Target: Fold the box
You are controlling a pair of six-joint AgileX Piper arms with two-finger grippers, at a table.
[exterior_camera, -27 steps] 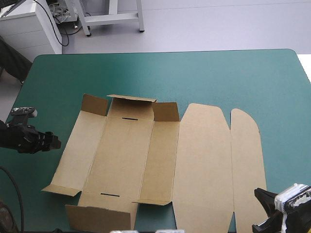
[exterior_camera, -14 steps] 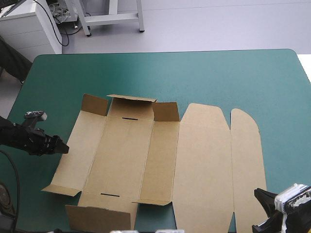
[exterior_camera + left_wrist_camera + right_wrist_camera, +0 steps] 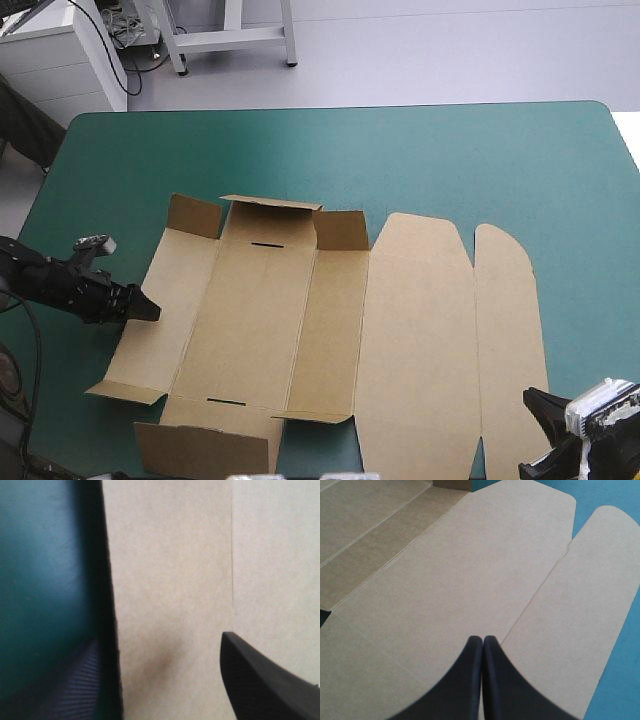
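Observation:
The brown box (image 3: pixel 300 320) lies spread on the teal-green cover, its lid panels flat to the right. Short flaps stand up at its far end (image 3: pixel 270 208) and near end (image 3: pixel 205 448). My left gripper (image 3: pixel 143 309) sits at the outer edge of the box's left panel. In the left wrist view the left gripper (image 3: pixel 165 680) is open, straddling that edge of the box (image 3: pixel 200 555), one finger (image 3: pixel 75 690) on the cover side and the other over the board. My right gripper (image 3: pixel 545 440) hovers at the near right corner. The right wrist view shows the right gripper (image 3: pixel 482 641) shut above the lid panel (image 3: pixel 445 570).
The teal-green cover (image 3: pixel 400 150) shows bare between the box and the table's far edge, and in a strip to the right of the rounded lid flap (image 3: pixel 505 320). The table's left edge lies close behind my left arm.
My left gripper has come down and a little right, from just left of the box to its left panel's edge. The right arm and the box have not moved.

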